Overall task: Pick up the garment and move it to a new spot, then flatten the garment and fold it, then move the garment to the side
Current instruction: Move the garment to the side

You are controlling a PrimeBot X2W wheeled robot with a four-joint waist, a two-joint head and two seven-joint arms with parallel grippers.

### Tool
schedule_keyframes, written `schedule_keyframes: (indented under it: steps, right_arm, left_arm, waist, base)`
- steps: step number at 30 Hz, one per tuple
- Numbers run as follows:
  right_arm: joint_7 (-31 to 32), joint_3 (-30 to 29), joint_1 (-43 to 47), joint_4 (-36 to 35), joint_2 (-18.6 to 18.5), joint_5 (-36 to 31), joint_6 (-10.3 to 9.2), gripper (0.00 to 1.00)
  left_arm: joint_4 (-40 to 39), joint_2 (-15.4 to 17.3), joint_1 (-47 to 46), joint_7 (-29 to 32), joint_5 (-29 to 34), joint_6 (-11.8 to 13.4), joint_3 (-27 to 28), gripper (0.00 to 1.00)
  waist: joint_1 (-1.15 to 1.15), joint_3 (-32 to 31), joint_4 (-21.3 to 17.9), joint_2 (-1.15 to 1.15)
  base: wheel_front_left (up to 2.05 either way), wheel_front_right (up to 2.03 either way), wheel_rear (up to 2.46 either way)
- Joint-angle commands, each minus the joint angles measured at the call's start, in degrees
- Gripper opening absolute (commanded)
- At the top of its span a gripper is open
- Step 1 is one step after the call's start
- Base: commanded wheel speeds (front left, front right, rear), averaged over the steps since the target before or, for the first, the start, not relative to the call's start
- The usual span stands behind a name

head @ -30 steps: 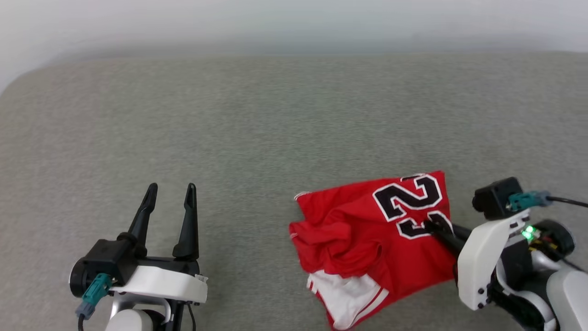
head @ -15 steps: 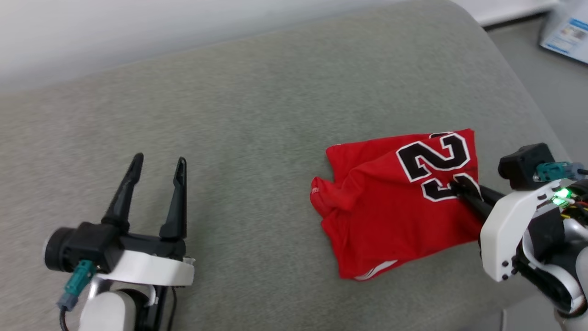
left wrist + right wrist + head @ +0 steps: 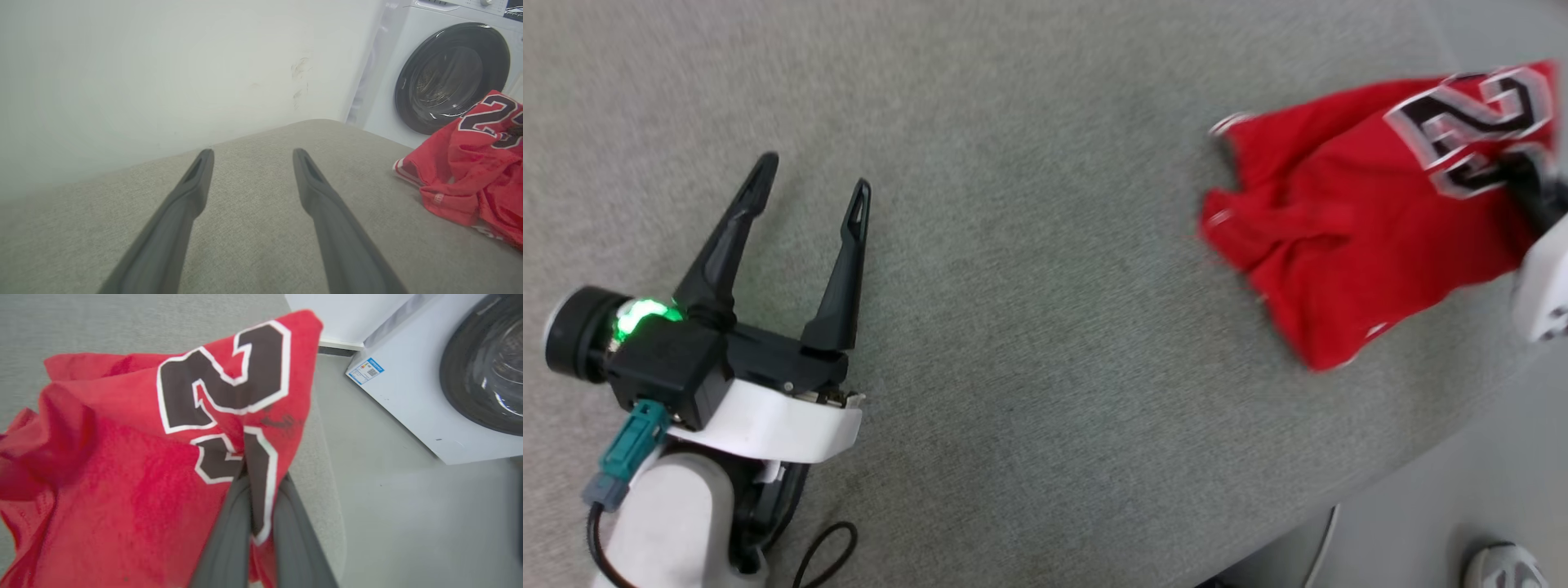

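Note:
The garment [image 3: 1347,237], red with black-and-white block numbers, lies bunched at the right end of the grey cushioned surface [image 3: 1045,269]. My right gripper [image 3: 1519,171] comes in from the head view's right edge, shut on the garment. In the right wrist view the gripper [image 3: 253,473] pinches a fold of the garment [image 3: 122,457] at the numbers, lifting that corner. My left gripper [image 3: 811,178] hovers open at the lower left, far from the cloth. Nothing is between the fingers [image 3: 192,192] of that gripper [image 3: 252,153]. The garment [image 3: 470,171] shows at the left wrist view's right edge.
A white washing machine [image 3: 445,77] with a dark round door stands just past the cushion's right end, also seen as the washing machine [image 3: 470,375]. Grey floor [image 3: 388,498] lies beyond the cushion's edge. A white shoe [image 3: 1507,567] shows at the bottom right. A pale wall [image 3: 163,73] backs the cushion.
The head camera has swung and dipped, shifting the whole picture. My right gripper has dragged the garment toward the cushion's right end, tucking the white part under. The left gripper stays open.

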Motion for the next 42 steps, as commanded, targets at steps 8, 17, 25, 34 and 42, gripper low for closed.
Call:
schedule_keyframes:
  steps: [8, 17, 25, 34, 42]
  right_arm:
    - [-6.03, -9.0, -8.9, 12.6, -3.21, -4.84, -0.1, 0.0]
    - [-11.15, -17.07, -13.93, 23.71, 0.16, -9.94, -0.09, 0.23]
    - [-19.66, -24.55, -14.87, 31.4, 2.04, -15.3, -0.08, 1.0]
    - [-31.21, -29.34, -13.58, 36.45, 2.05, -18.87, -0.09, 1.0]
    - [-37.36, -25.89, -6.6, 35.05, 5.14, -16.66, -0.08, 1.0]
  left_arm:
    - [-5.28, 2.66, -4.38, 2.71, -0.31, -0.24, -2.42, 1.0]
    - [-7.55, 4.47, -8.12, 3.88, -0.2, -0.29, -4.39, 1.0]
    - [-5.13, 3.95, -7.67, 2.06, -1.02, 0.04, -5.27, 1.0]
    - [-0.3, 1.77, -5.05, -1.92, -2.38, 1.23, -5.98, 1.0]
    - [4.97, -0.74, -0.05, -5.25, -4.3, 3.33, -5.88, 1.0]
  waist:
    - [-0.01, 8.92, 3.76, 0.0]
    - [-0.01, 13.45, 5.92, 0.0]
    - [-0.01, 12.11, 7.43, 0.0]
    - [-0.01, 5.3, 9.81, 0.0]
    - [-0.01, -3.49, 13.29, 0.0]
  base:
    - [0.0, 0.0, 0.0]
    - [0.0, 0.0, 0.0]
    - [0.0, 0.0, 0.0]
    - [0.0, 0.0, 0.0]
    - [0.0, 0.0, 0.0]
